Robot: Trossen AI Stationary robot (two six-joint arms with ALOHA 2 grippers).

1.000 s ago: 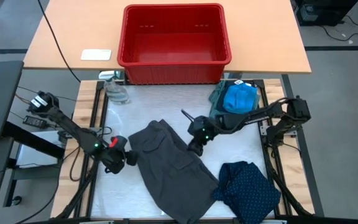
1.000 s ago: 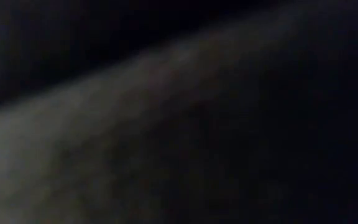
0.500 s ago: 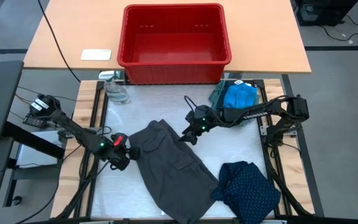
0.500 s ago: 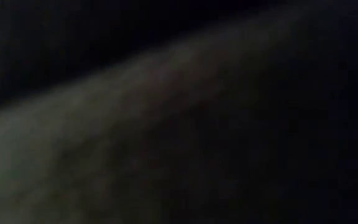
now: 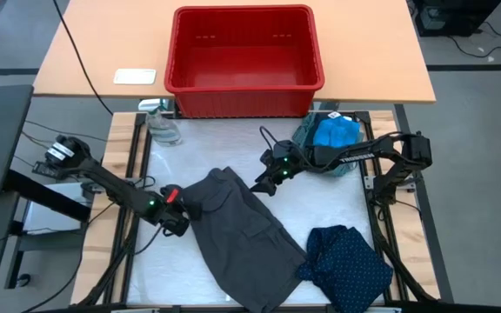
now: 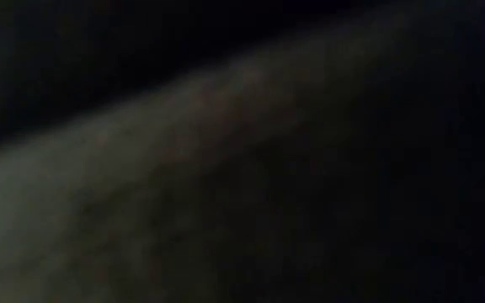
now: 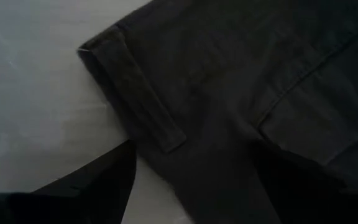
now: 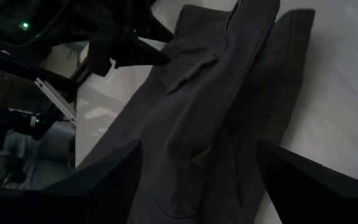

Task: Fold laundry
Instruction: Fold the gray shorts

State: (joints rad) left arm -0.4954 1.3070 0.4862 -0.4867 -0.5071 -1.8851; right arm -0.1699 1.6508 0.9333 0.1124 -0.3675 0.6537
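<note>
The left tool (image 5: pixel 177 223) sits low at the left edge of the large charcoal-grey garment (image 5: pixel 242 230), its fingers spread wide and holding nothing; its wrist view shows the cloth's hem and a belt loop lying flat between the two dark fingers. The right tool (image 5: pixel 261 184) hangs just off the garment's upper right edge, likewise wide and empty, with the cloth stretched out below it in its own wrist view. By my reading the folding has barely begun: the charcoal piece lies spread as a long diagonal strip across the middle of the white worktop (image 5: pixel 337 204), not yet doubled over. The navy dotted piece (image 5: pixel 348 265) lies crumpled at the near right corner, touching the charcoal one's lower end. The bright blue small one (image 5: pixel 334 136) sits heaped on the grey-green shirt (image 5: pixel 305 136) at the far right corner. The red bin (image 5: pixel 244 48) stands empty beyond the mat. The dark navy small garment I cannot pick out. The low view is blocked and shows nothing usable. Open room lies at the far left of the mat and in the bare patch right of the charcoal cloth, between the two heaps; the near edge is crowded, the cloth reaching almost to it.
</note>
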